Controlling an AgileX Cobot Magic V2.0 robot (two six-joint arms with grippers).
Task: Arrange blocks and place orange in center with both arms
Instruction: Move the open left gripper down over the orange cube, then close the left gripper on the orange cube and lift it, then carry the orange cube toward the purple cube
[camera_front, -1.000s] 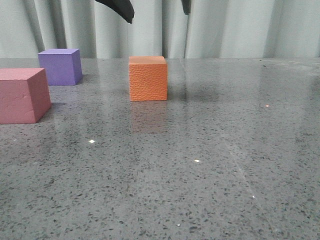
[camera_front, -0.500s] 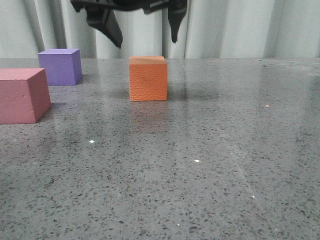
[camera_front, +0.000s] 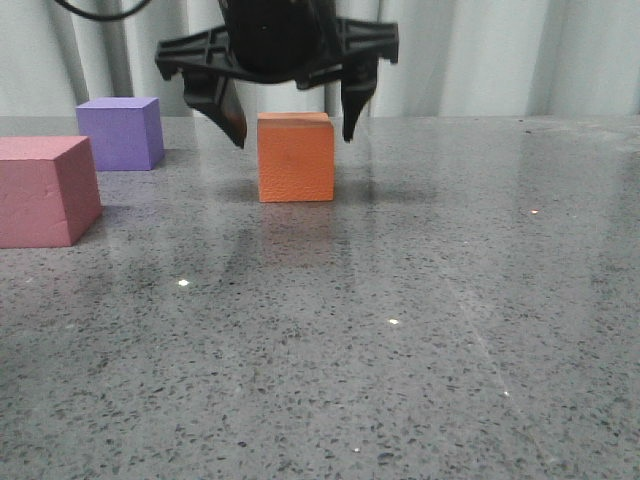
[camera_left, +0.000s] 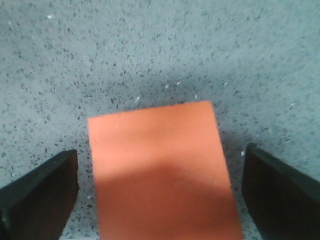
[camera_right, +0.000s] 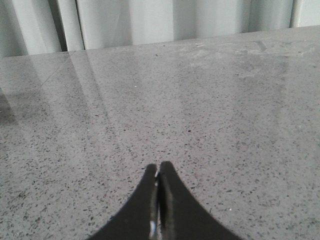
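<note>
Squarely facing forward, the orange cube (camera_front: 296, 158) rests flat on the desk (camera_front: 400, 330), no long axis; left end effector (camera_front: 292, 128) straddles it wide open, untouching; right end effector (camera_right: 158, 187) closed, empty.

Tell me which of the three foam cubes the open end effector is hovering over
The orange cube. The left end effector straddles it with fingers spread on either side; the purple cube and pink-red cube sit apart on the left.
</note>
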